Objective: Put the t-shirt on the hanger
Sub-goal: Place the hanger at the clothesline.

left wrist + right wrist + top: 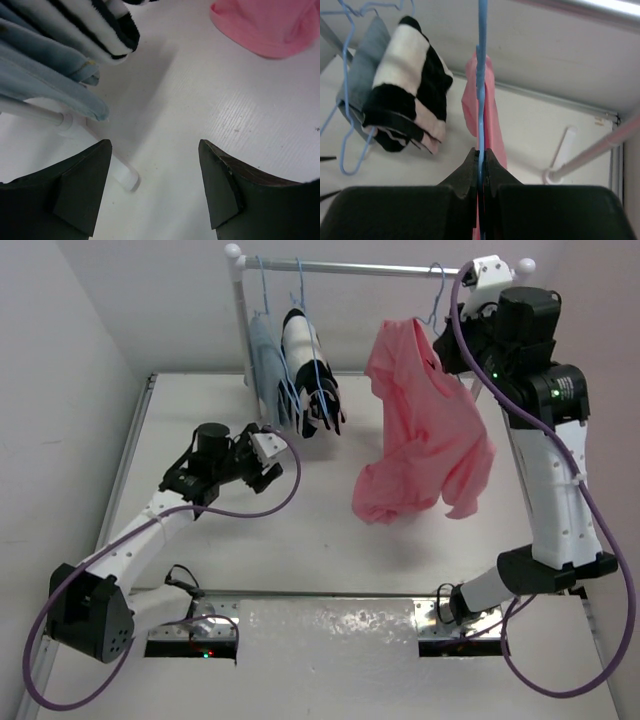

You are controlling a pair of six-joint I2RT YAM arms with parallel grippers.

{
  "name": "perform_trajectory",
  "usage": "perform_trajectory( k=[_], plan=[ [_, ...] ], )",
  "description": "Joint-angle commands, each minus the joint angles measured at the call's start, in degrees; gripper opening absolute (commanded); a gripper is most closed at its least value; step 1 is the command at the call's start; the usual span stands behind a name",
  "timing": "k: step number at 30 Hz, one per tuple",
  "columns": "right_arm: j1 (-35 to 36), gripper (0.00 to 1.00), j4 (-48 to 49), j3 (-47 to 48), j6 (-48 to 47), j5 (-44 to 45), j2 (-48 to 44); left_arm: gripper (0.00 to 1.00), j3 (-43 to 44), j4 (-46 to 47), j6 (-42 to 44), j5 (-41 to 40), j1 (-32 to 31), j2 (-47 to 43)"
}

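your right gripper (481,154) is clenched on the thin light-blue wire hanger (482,75), the wire pinched flat between its two dark fingers with no gap showing, up near the right end of the silver metal clothes rail (370,268). the hanger's hook reaches up to that rail, though you cannot tell from these views whether it rests on it. the salmon-pink short-sleeved t-shirt (425,430) hangs from the hanger below the rail's right end, draped unevenly, with its lower part bunched and twisted toward the left; whether the hem touches the white table (300,560) is not clear. your left gripper (154,150) is released, jaws spread wide and holding nothing, low over the table below the rail's left end, well apart from the t-shirt. at that left end two more blue wire hangers carry a folded black-and-white striped garment (305,360) and, just beside it toward the rail's white upright post, a grey-blue garment (265,365); both hang close in front of the left fingers.
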Motion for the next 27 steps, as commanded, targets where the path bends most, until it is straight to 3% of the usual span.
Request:
perform_trajectory(
  k=[1, 7, 16, 20, 27],
  plan=[
    [2.74, 0.00, 14.43, 0.19, 1.90, 3.65, 0.40, 0.67, -1.79, 3.38, -2.76, -3.04, 1.09, -3.15],
    [4.07, 0.00, 23.50, -2.80, -1.53, 16.56, -0.74, 0.67, -5.23, 4.17, -3.20, -4.45, 1.27, -6.23],
    [-0.40, 0.00, 20.60, -5.78, -8.04, 21.95, 2.86, 0.67, -8.04, 6.37, -3.37, -5.24, 1.71, -7.20],
    [-6.28, 0.00, 22.35, -6.76, -5.51, 19.14, 3.21, 0.67, -8.83, 6.54, -3.37, -4.98, 1.80, -7.38],
    [-14.30, 0.00, 25.17, -3.86, -4.18, 6.41, 7.08, 0.67, -11.21, 7.77, -3.90, -4.89, 2.06, -8.43]
  ],
)
